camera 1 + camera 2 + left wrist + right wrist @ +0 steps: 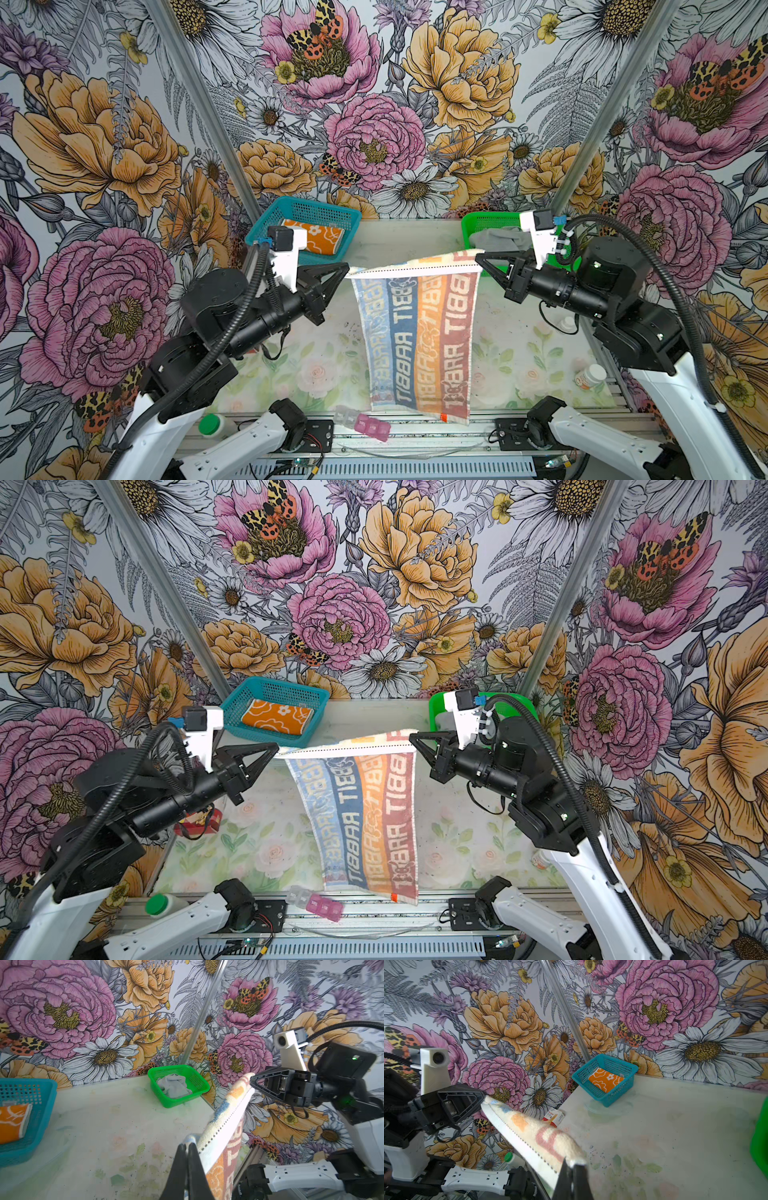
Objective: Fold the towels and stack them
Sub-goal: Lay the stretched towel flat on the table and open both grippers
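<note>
Hanging above the table: striped towel, with blue, orange and brown bands, mirrored "RABBIT" lettering and a white dotted hem on top, spread flat. Left gripper is clamped on one top corner, right gripper clamped on the other; the hem is taut between them. The towel's lower edge sits by the table's near edge. Orange flowered towel lies folded in the blue basket at the table's far-left corner. Grey towel lies crumpled in the green basket at the far-right corner.
</note>
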